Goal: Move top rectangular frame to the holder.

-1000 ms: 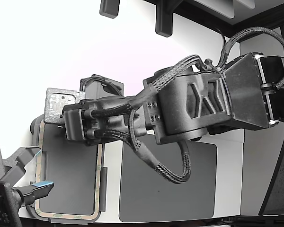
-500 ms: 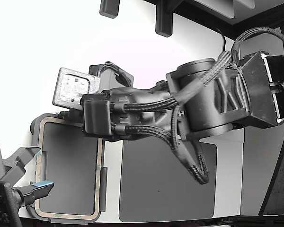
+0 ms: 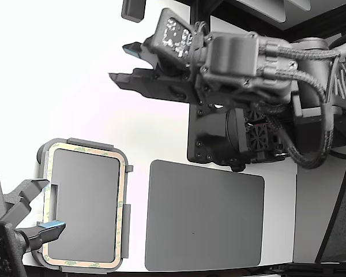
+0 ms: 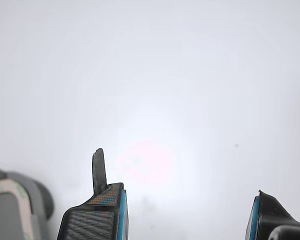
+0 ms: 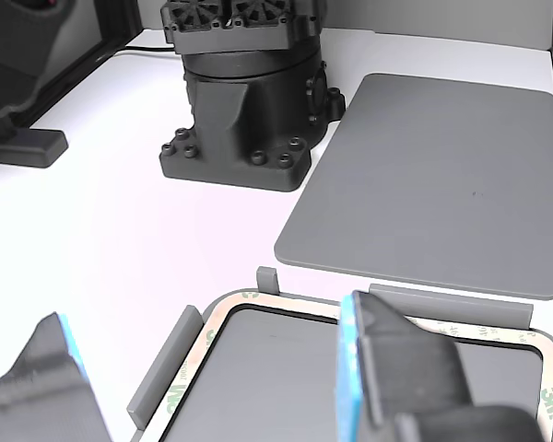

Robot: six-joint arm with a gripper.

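**Operator:** Report the claw and the part.

**Technician:** The claw (image 3: 124,62) is released and empty, raised over bare white desk (image 3: 75,86) toward the exterior view's top. The frame (image 3: 123,202) lies flat inside the holder (image 3: 81,142), ringed by its raised tabs, beside the dark pad (image 3: 205,216).

**Operator:** What could go wrong from here?

**Technician:** The frame is thin and carries what look like adhesive marks. A return pass too low could snag an edge and drag it over the tabs. A second claw (image 3: 43,231) sits close over the holder (collision risk).

**Operator:** Change from one second ago?

**Technician:** The claw was then low over the holder's upper edge. It has since swung up and away.
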